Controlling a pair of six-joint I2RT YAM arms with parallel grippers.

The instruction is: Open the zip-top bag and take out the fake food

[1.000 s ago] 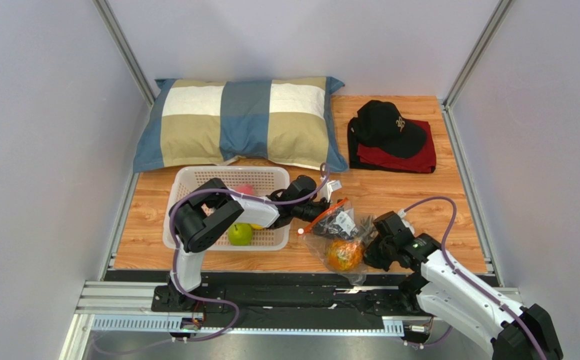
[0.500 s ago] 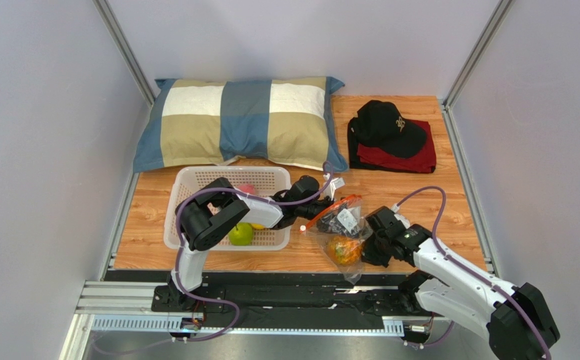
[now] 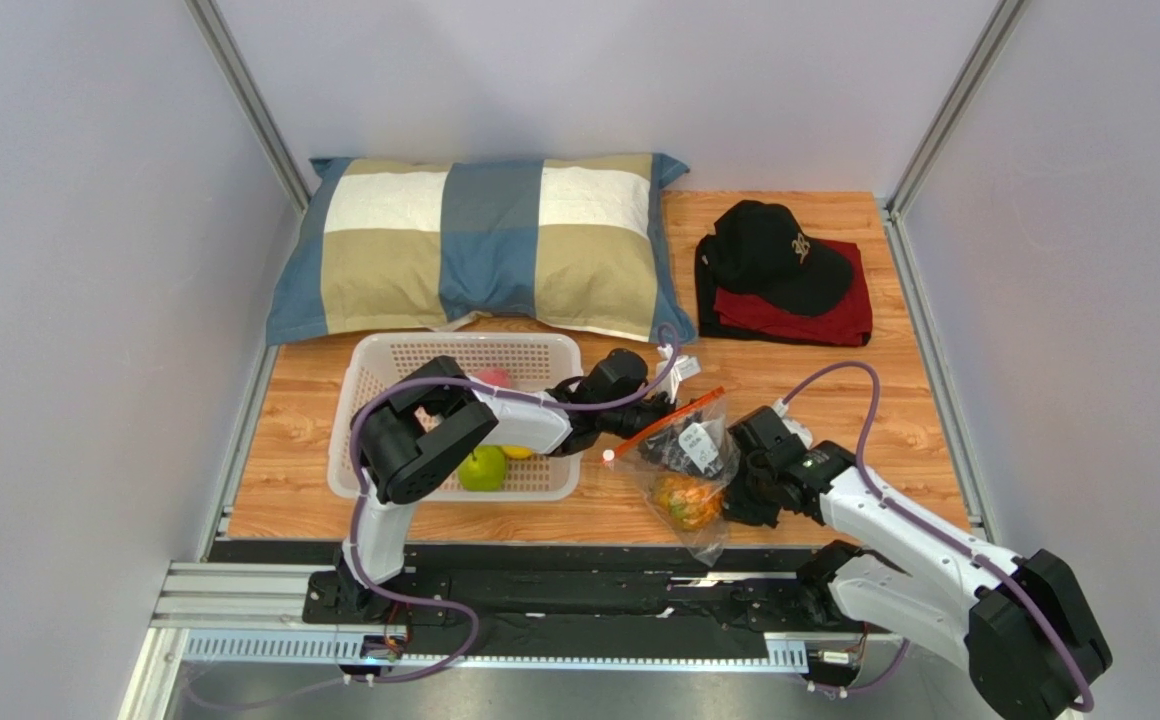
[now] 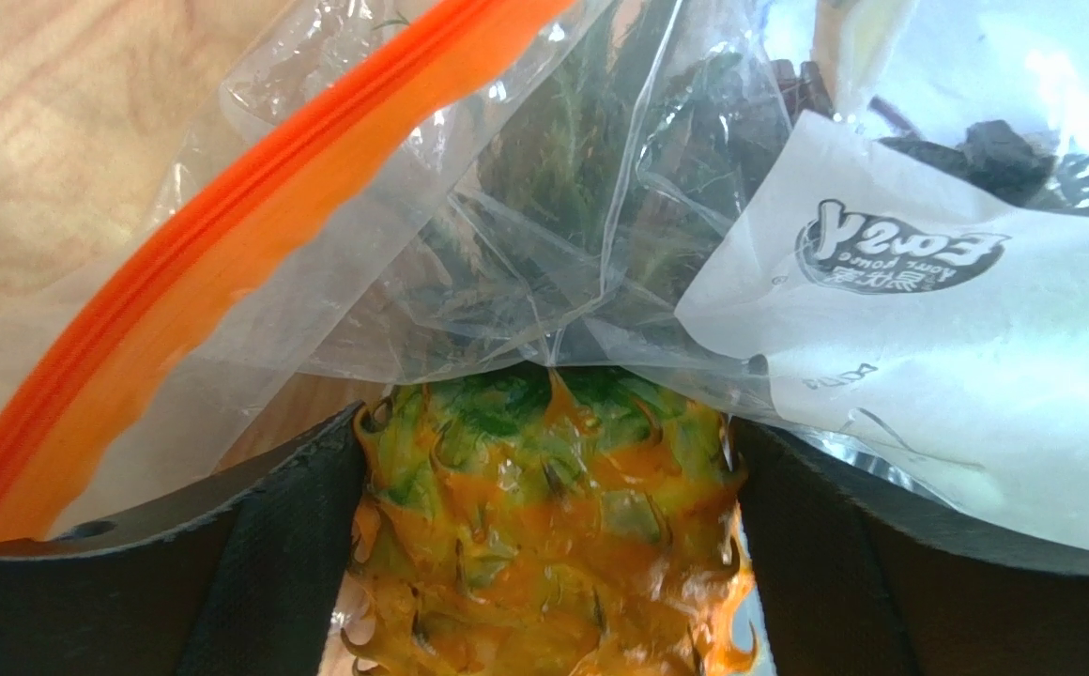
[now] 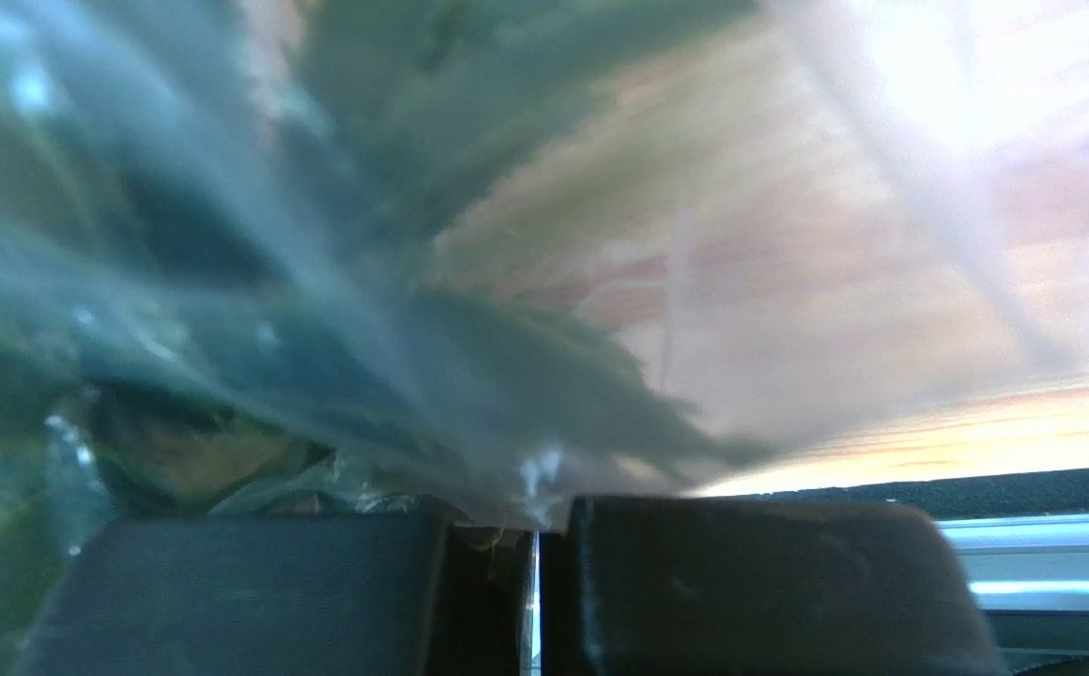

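Crinkly clear zip-top bag (image 3: 687,450) with an orange strip is pinched in the fully closed right end effector (image 3: 747,480). Left end effector (image 4: 543,437), spread wide, flanks a knobbly plastic pineapple (image 4: 543,564) at the bag's mouth. Right arm has turned slightly since a second ago.

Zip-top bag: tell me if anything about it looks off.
The bag is crumpled and askew: its orange zip strip slants, and the right gripper, jaws shut, pinches a fold of plastic. The pineapple sits between the open jaws of the left gripper. Nothing spilled or torn shows.
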